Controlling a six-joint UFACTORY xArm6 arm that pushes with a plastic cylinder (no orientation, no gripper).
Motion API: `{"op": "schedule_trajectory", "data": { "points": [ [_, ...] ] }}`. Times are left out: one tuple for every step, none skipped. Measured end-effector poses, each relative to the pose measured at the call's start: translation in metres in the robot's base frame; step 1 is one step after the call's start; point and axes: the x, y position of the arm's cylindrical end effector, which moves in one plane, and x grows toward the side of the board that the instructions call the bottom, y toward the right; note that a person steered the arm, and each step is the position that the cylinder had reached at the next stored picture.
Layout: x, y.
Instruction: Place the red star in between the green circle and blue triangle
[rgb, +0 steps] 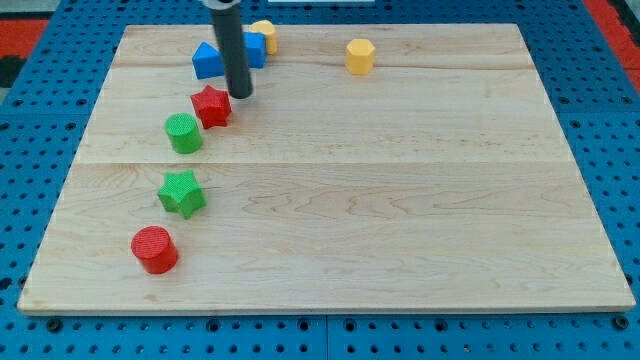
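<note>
The red star (211, 105) lies at the board's upper left, between the green circle (184, 133) just below-left of it and the blue triangle (207, 61) above it. The star nearly touches the green circle. My tip (241, 94) stands just to the right of the red star, close to its upper right point; the rod rises to the view's top edge and hides part of a blue block (254, 48) behind it.
A yellow block (265, 35) sits behind the blue block at the top. A yellow hexagon (360, 56) lies at the top centre-right. A green star (181, 193) and a red circle (154, 249) lie lower left. The wooden board (400, 200) rests on a blue pegboard.
</note>
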Motion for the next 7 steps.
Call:
{"op": "schedule_trajectory", "data": {
  "points": [
    [0.025, 0.002],
    [0.024, 0.004],
    [0.014, -0.013],
    [0.006, -0.038],
    [0.0, -0.051],
    [-0.002, -0.053],
    [-0.002, -0.058]
  ]
}}
